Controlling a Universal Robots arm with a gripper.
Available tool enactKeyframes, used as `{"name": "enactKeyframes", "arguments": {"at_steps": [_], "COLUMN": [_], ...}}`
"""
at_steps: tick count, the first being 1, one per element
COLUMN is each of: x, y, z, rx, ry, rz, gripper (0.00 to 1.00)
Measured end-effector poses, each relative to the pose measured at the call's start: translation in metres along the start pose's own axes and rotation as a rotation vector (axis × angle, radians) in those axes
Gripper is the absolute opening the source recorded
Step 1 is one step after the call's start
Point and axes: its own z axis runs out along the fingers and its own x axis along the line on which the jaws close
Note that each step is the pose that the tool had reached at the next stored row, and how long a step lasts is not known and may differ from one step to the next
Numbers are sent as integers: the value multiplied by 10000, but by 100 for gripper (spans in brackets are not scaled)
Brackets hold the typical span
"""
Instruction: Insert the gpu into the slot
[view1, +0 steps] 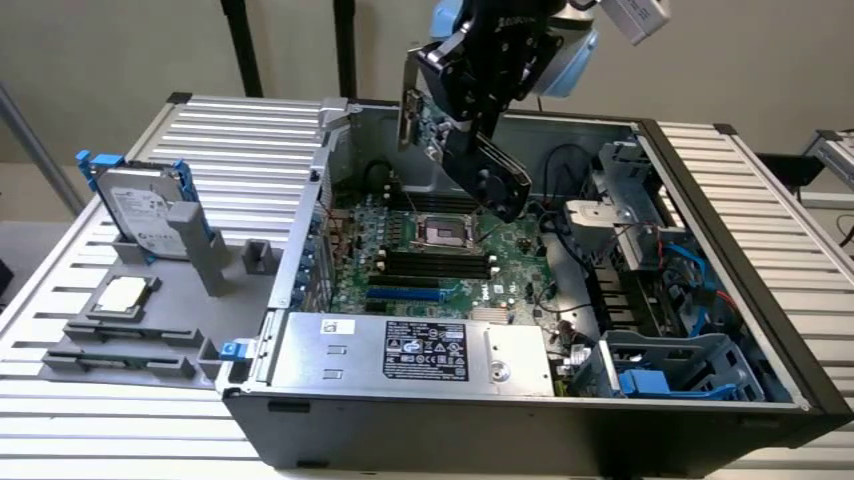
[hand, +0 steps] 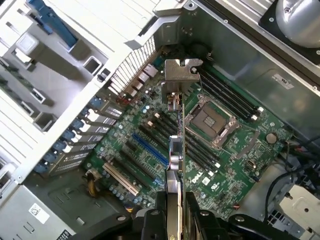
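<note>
- The slatted table (view1: 200, 130) carries an open computer case (view1: 534, 440).
- A green board (view1: 514, 255) lies flat inside the case. A silver power box (view1: 400, 350) sits along its near edge in the exterior view.
- The gpu (view1: 487, 172) hangs tilted in the air over the far half of the board, touching nothing below it.
- The blue slot (view1: 403, 296) lies bare on the board, just beside the power box and well apart from the gpu.
- The jaws pinch the gpu's upper end, one on each flat side.
</note>
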Motion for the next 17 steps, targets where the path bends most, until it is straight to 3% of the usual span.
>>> {"name": "enactKeyframes", "arguments": {"at_steps": [17], "x": [-1], "y": [-2], "z": [34], "rx": [167], "ry": [4], "rz": [-3094], "gripper": [26]}}
